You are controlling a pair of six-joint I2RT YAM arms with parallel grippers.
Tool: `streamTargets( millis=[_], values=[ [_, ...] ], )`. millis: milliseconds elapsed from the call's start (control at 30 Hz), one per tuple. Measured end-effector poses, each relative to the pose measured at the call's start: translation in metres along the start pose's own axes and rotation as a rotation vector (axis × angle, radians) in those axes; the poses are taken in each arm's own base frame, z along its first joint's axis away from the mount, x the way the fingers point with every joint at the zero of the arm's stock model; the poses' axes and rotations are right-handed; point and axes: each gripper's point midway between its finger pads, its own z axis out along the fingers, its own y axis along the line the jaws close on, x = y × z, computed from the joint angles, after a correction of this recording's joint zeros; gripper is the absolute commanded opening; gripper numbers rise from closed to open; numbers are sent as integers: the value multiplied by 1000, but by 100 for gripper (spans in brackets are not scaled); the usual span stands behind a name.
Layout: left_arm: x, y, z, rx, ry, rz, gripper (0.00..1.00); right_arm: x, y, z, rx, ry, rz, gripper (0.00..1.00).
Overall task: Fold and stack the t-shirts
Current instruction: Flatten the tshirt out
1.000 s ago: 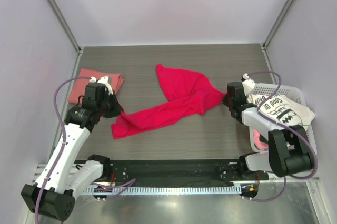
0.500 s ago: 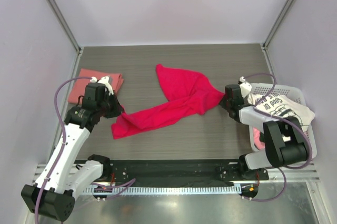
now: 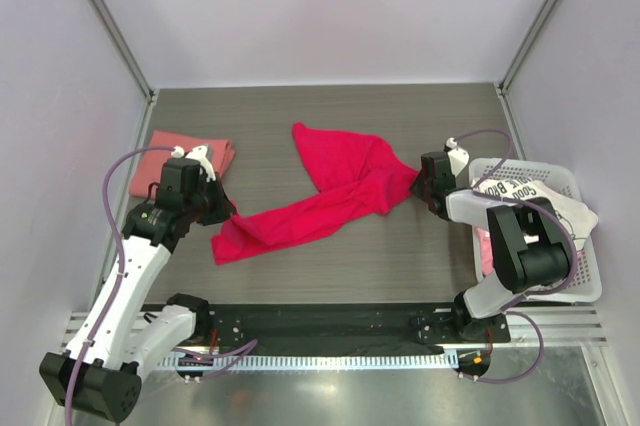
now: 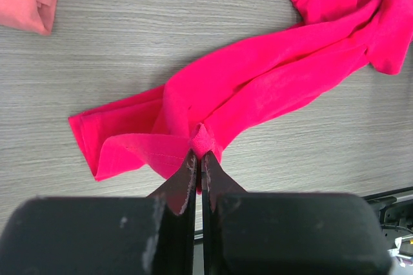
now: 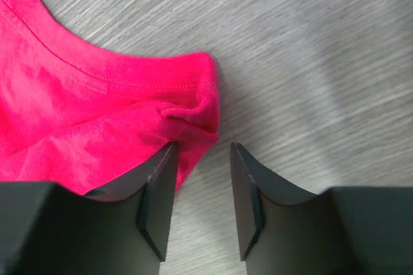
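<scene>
The crimson-magenta t-shirt [image 3: 330, 191] lies crumpled and stretched across the middle of the table. My left gripper [image 3: 222, 208] is shut on a pinch of its lower left end [image 4: 201, 138]. My right gripper [image 3: 420, 184] is open at the shirt's right corner [image 5: 193, 110]; the cloth lies against its left finger, with the corner's tip between the jaws. A folded salmon-pink t-shirt [image 3: 185, 158] rests at the far left. The white t-shirt with black print [image 3: 535, 208] hangs over the basket on the right.
A white mesh basket [image 3: 575, 246] stands at the right edge, with something pink inside under the white shirt. Grey walls and metal posts enclose the table. The black mounting rail [image 3: 330, 326] runs along the near edge.
My right gripper has opened and let go of the shirt's right corner, which has dropped to the table and shifted slightly left. The left gripper keeps its hold and has not moved.
</scene>
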Motion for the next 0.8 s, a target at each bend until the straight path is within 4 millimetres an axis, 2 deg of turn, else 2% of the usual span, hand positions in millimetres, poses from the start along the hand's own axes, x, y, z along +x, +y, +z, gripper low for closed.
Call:
streamTargets(
  millis=[133, 200, 233, 300, 433, 567, 633, 800],
  values=[
    [0, 0, 0, 0, 0, 0, 0, -2, 3, 5, 6, 0, -3, 32],
    [0, 0, 0, 0, 0, 0, 0, -4, 3, 8, 14, -1, -3, 30],
    [0, 0, 0, 0, 0, 0, 0, -5, 4, 9, 19, -1, -3, 24],
    [0, 0, 0, 0, 0, 0, 0, -6, 5, 11, 25, 1, -4, 1],
    [0, 1, 0, -3, -2, 0, 0, -10, 10, 16, 26, -2, 7, 1],
    [0, 1, 0, -6, -3, 0, 0, -10, 9, 12, 21, -3, 12, 1],
    [-1, 1, 0, -7, -3, 0, 0, -10, 7, 4, 8, -10, 19, 1],
    [-1, 2, 0, -13, -5, 0, 0, -19, 2, -32, -51, -65, 47, 2]
  ],
)
